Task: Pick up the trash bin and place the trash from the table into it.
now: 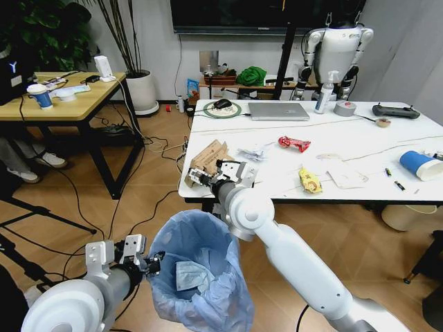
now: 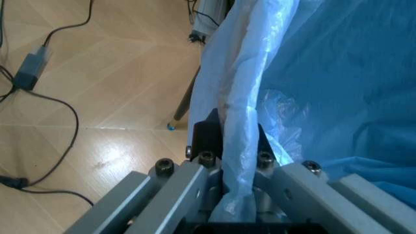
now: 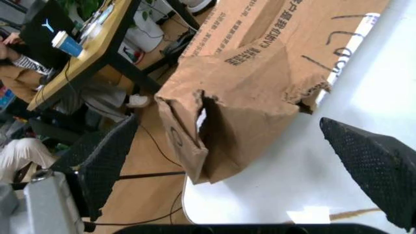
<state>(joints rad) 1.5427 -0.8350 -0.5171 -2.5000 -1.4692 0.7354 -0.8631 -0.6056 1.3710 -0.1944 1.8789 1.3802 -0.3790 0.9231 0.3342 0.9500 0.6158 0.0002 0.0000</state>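
Observation:
The trash bin (image 1: 197,277), lined with a crinkled light-blue bag (image 2: 312,73), hangs low in front of me with a white scrap inside. My left gripper (image 1: 149,263) (image 2: 234,141) is shut on the bag's rim. At the table's (image 1: 360,138) near left corner lies the torn cardboard box (image 1: 208,158) (image 3: 260,83). My right gripper (image 1: 208,178) (image 3: 227,122) is open, one finger on each side of the box's end. Further trash lies on the table: crumpled clear plastic (image 1: 252,152), a red wrapper (image 1: 294,143), a yellow wrapper (image 1: 309,180), white paper (image 1: 346,176) and a blue cup (image 1: 422,164).
A silver laptop (image 1: 278,111), a spray bottle (image 1: 323,93), a tape roll (image 1: 345,108) and a controller (image 1: 394,111) sit along the table's far side. A wooden desk (image 1: 62,104) stands to the left with cables on the floor. A cream bin (image 1: 405,216) sits under the table's right end.

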